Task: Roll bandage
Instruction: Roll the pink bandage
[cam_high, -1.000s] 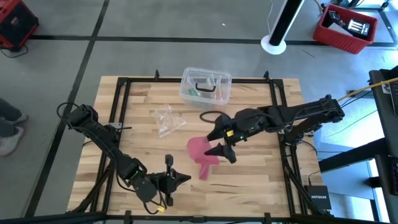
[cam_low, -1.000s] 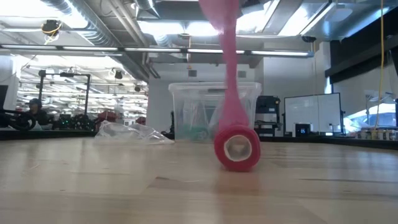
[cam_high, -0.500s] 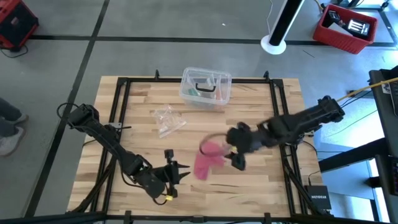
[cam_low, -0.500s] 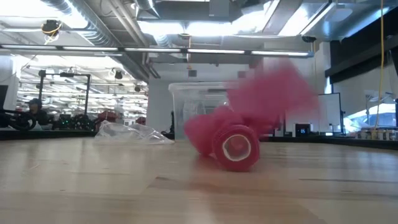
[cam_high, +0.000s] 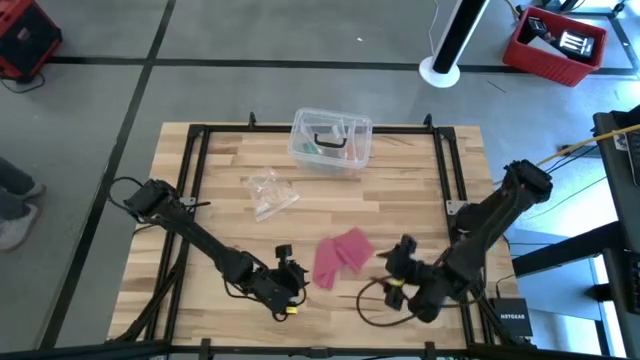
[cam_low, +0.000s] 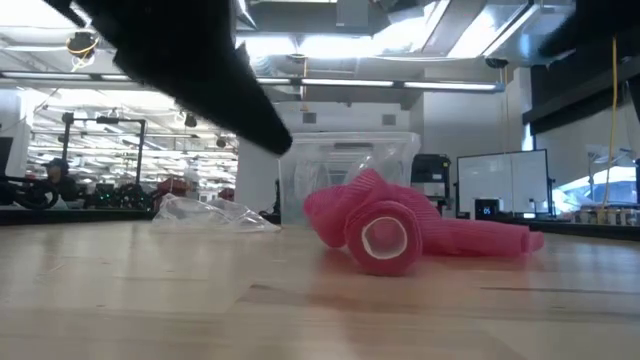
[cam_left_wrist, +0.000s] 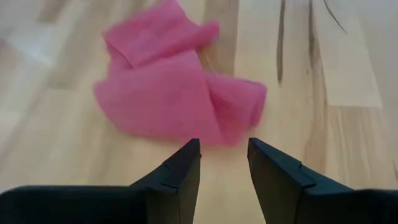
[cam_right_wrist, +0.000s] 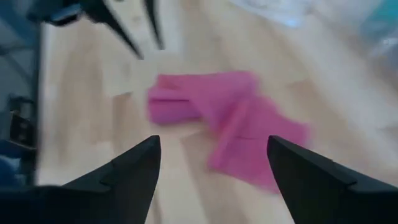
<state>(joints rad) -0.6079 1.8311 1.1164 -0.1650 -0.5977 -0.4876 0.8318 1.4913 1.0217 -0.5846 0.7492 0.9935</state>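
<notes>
Your bandage lies crumpled, partly unrolled, on the desk between both grippers. Left gripper sits just beside it, fingers slightly parted, empty. Right gripper stands wide open, empty. The black box reads "NETGEAR".

Ahead of our right gripper, whose two dark fingers stand wide apart holding nothing, the pink bandage lies loosely folded on the wooden table. The left gripper shows beyond it.
</notes>
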